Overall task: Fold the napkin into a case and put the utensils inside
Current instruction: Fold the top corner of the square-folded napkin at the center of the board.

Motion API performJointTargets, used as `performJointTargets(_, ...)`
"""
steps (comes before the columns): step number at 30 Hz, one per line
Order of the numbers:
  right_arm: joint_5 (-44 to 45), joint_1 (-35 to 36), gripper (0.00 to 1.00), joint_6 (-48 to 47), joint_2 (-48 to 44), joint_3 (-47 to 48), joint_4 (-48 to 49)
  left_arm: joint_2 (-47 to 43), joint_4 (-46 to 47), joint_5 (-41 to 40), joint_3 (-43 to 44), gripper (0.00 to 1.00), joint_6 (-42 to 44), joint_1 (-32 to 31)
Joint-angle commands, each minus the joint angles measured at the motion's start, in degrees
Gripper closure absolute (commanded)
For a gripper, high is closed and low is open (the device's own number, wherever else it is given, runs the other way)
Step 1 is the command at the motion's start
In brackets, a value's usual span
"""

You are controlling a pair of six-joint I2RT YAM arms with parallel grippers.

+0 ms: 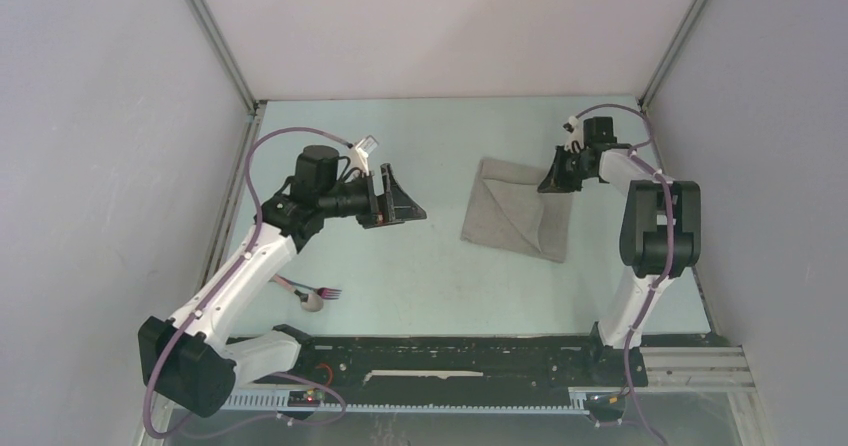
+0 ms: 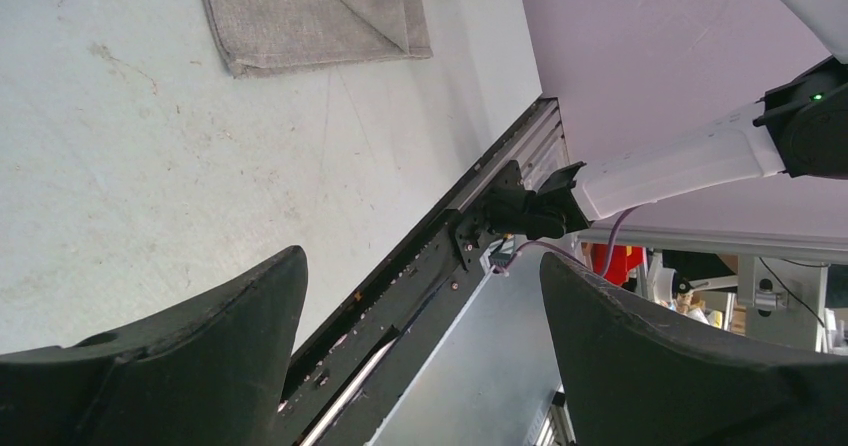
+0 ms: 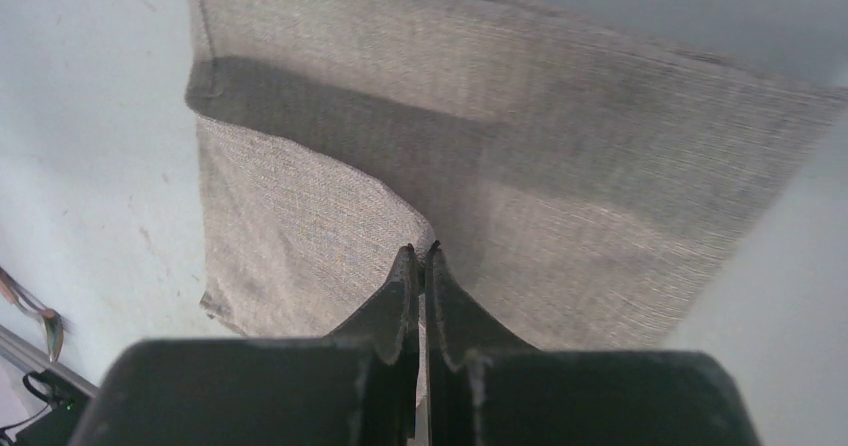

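Looking from above, the napkin (image 1: 515,211) lies partly folded right of centre, with the right gripper (image 1: 553,179) at its upper right edge. The utensils (image 1: 312,293) lie at lower left, and the left gripper (image 1: 405,201) hovers spread wide, holding nothing. In the left wrist view the cloth sits at the top of frame, well apart from the fingers. In the right wrist view the jaws are pinched together on a lifted cloth layer. Carry that layer low and straight across, keeping the crease aligned.
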Motion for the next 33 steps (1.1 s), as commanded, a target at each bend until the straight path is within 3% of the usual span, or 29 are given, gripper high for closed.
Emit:
performJointTargets(1,2.4,-1.5,1.00,0.9,0.0,1.2,1.5,0.3,2.7,2.0,0.0,0.07,-0.6,0.4)
performJointTargets(10,5.8,-5.2,1.00,1.0,0.1,3.2,1.8,0.9,2.9,2.3,-0.2,0.07,-0.6,0.4)
performJointTargets(33,8.0,-6.3,1.00,-0.4,4.6,9.1,0.0,1.7,3.6,2.5,-0.5,0.07,-1.3,0.4)
